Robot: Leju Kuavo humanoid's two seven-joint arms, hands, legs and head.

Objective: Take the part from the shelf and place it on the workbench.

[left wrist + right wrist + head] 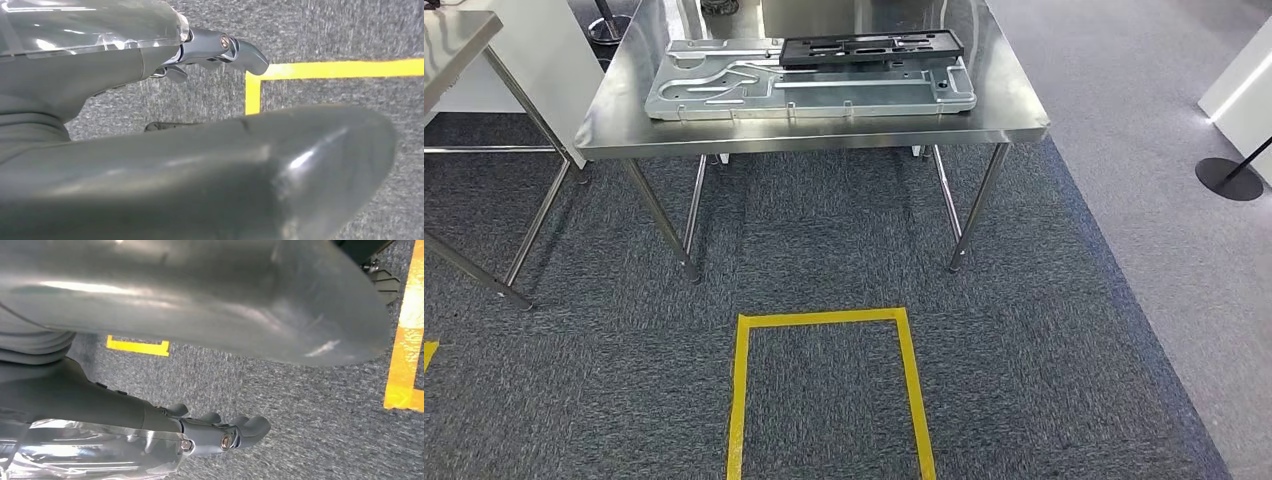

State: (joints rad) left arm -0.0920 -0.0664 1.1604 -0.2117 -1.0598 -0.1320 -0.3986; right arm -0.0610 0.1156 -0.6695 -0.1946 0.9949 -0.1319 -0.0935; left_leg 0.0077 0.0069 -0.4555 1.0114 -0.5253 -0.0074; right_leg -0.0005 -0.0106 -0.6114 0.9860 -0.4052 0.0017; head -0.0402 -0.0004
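A steel workbench stands ahead of me on grey carpet. On it lies a large silver-grey stamped metal plate, and a flat black part rests on the plate's far edge. My left hand hangs above the carpet with its fingers apart from the thick thumb, holding nothing. My right hand hangs the same way, its fingers slightly bent and empty. Both hands are low and well short of the workbench.
A yellow tape rectangle marks the carpet in front of the workbench. A second steel table stands at the left, with a white cabinet behind it. At the right are a stanchion base and a white block.
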